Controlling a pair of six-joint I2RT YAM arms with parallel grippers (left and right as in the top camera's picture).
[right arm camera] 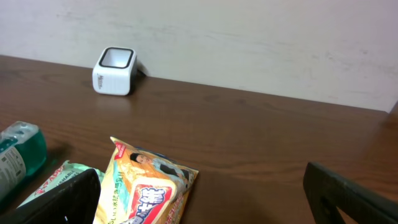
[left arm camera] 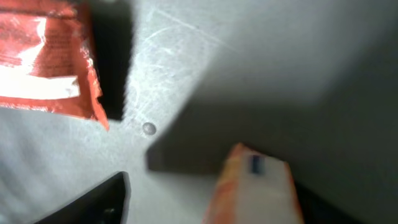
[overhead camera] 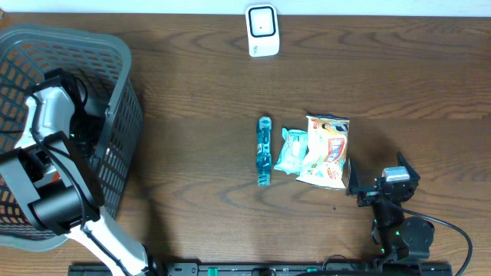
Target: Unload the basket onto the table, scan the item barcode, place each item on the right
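Roughly between jaws (left gripper (left arm camera: 210, 188)): packet (left arm camera: 255, 190).

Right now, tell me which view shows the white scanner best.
Right wrist: the scanner appears largest, top window and side visible. Overhead shows it smaller, from above. Left wrist shows none of it.

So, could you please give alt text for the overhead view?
A blue bottle, a teal packet and a snack bag lie side by side on a table. A white scanner stands beyond them; the left arm reaches into a basket.
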